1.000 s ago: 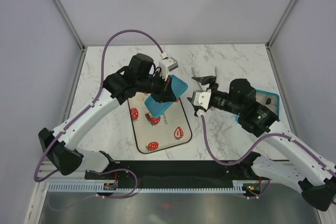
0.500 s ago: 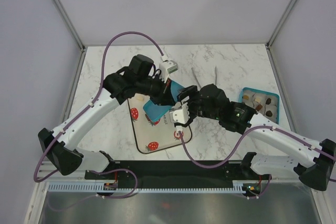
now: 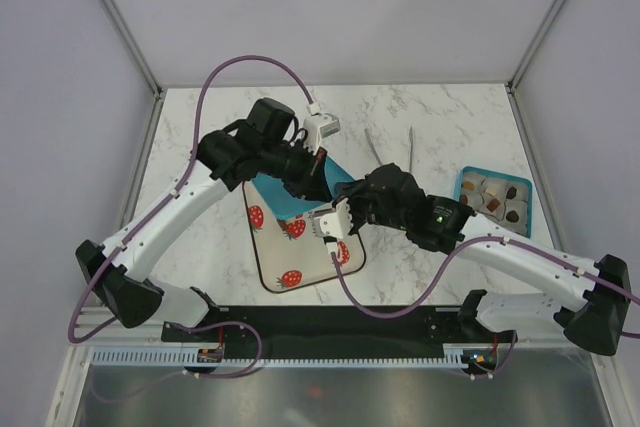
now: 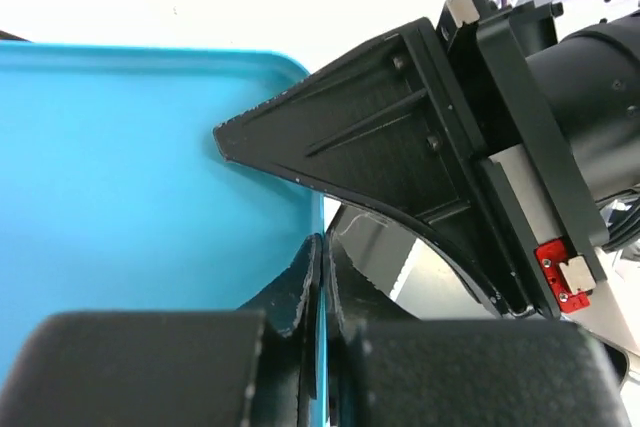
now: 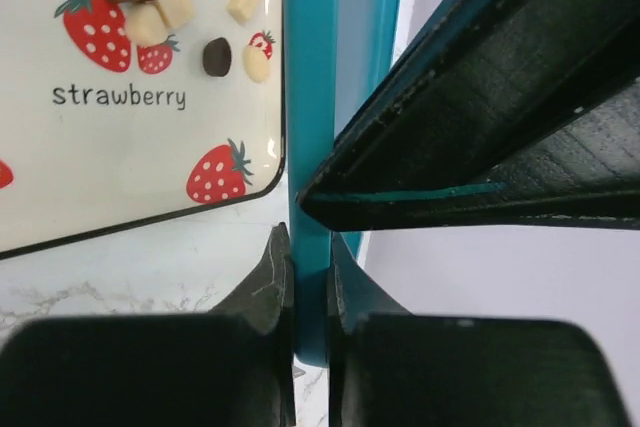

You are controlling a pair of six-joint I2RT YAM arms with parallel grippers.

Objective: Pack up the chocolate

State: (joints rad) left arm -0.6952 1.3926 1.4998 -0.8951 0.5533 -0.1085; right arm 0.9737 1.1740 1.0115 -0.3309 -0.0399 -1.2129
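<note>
Several small chocolate pieces (image 5: 215,55), dark, tan and cream, lie on the strawberry-print tray (image 5: 150,157). More chocolate (image 3: 492,197) sits in a teal box (image 3: 497,175) at the right. A blue lid (image 3: 285,205) is held on edge above the tray (image 3: 300,262). My left gripper (image 3: 318,179) is shut on the lid's thin rim (image 4: 150,177), which shows between its fingertips (image 4: 322,267). My right gripper (image 3: 343,197) pinches the lid's edge (image 5: 312,97) from the other side, its jaws (image 5: 312,277) shut on it.
A pair of thin metal tongs (image 3: 390,142) lies on the marble table behind the grippers. The two arms cross closely over the tray's far right corner. White walls enclose the table on three sides.
My right arm moved a little left and down to the lid and closed its jaws on the lid's edge. The left gripper kept its hold, shifting slightly.
</note>
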